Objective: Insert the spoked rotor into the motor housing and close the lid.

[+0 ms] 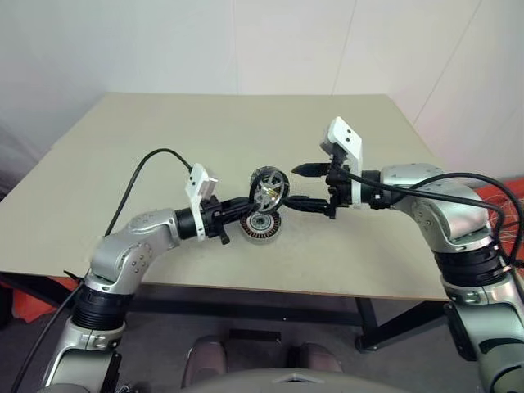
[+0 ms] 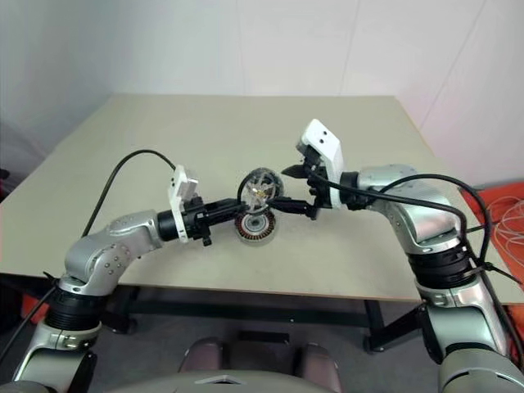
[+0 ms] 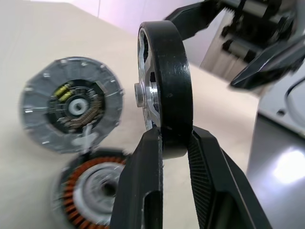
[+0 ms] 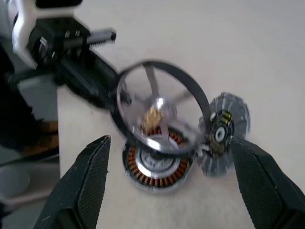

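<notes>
Gripping the spoked rotor [image 1: 268, 187] by its matte black rim, left gripper [image 1: 246, 206] holds the wheel on edge above the motor housing [image 1: 261, 226]. Right gripper [image 1: 311, 187] spread wide just beside the rotor, touching nothing. Housing flat on the smooth beige table [image 1: 164, 139], near the front edge.

Left wrist view: two ribbed black fingers [image 3: 143, 186] clamped on the rotor's broad rubbery rim; bright machined hub and flat metal spokes visible inside. Below, housing with orange-copper coil ring around a silver centre. Beside it, the lid [image 3: 71, 111]: flat grey segmented disc, dark inner ring, small hub, lying on the table.

Right wrist view: both textured black fingers [image 4: 83, 186] far apart, empty. Rotor tilted over housing; lid just beside housing, contact unclear.
</notes>
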